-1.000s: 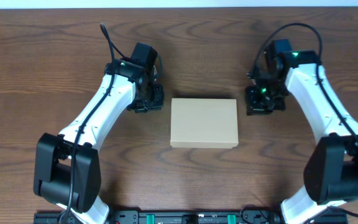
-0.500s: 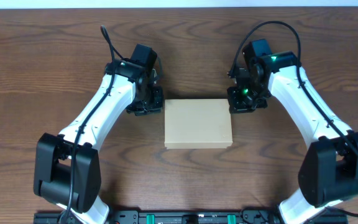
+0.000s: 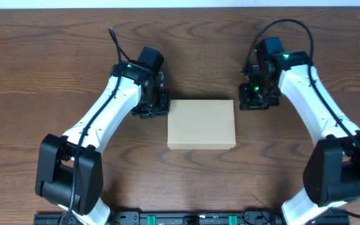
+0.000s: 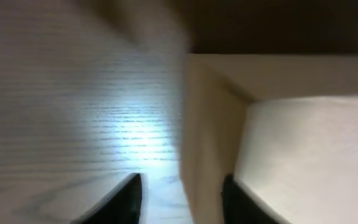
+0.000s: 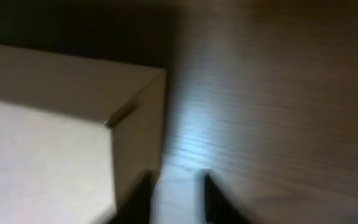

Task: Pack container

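Overhead: container mid-counter, flap down, flanked by both arms | left wrist: left jaws spread, box corner close ahead | right wrist: right jaws apart beside box corner | progress: I judge contents unseen; packed or not, cannot tell

White-shelled left arm and right arm, black joints, seemingly green light.

Overhead sharp, evenly lit; wrist views dim and blurred, with glare on the table.
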Robot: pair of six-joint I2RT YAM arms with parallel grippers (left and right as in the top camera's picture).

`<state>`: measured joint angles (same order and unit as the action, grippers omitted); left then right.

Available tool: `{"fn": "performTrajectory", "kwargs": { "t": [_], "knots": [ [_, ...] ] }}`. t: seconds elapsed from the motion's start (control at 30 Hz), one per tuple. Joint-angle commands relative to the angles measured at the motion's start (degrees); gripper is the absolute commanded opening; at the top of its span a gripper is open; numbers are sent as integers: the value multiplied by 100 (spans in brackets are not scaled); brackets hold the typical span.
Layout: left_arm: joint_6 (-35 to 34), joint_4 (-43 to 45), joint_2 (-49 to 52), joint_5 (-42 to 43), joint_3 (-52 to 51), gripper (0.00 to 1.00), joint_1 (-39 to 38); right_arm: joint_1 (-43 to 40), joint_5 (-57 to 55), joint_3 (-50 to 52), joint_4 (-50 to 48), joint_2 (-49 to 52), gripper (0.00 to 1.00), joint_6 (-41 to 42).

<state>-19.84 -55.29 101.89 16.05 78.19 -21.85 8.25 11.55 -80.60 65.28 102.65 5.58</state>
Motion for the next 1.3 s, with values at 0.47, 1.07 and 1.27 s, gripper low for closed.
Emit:
{"fn": "performTrajectory", "kwargs": {
  "t": [0.47, 1.07, 1.27],
  "knots": [
    [575, -949, 0, -1067, 2470, 68, 1547, -1043, -254, -1641, -35, -55, 59, -393],
    [549, -1576, -2, -1156, 3163, 95, 1545, -1043, -256, -2081, -74, -52, 99, -396],
    [549, -1943, -2, -1156, 3163, 95, 1545, -1040, -254, -2081, -74, -52, 99, -396]
  ]
}}
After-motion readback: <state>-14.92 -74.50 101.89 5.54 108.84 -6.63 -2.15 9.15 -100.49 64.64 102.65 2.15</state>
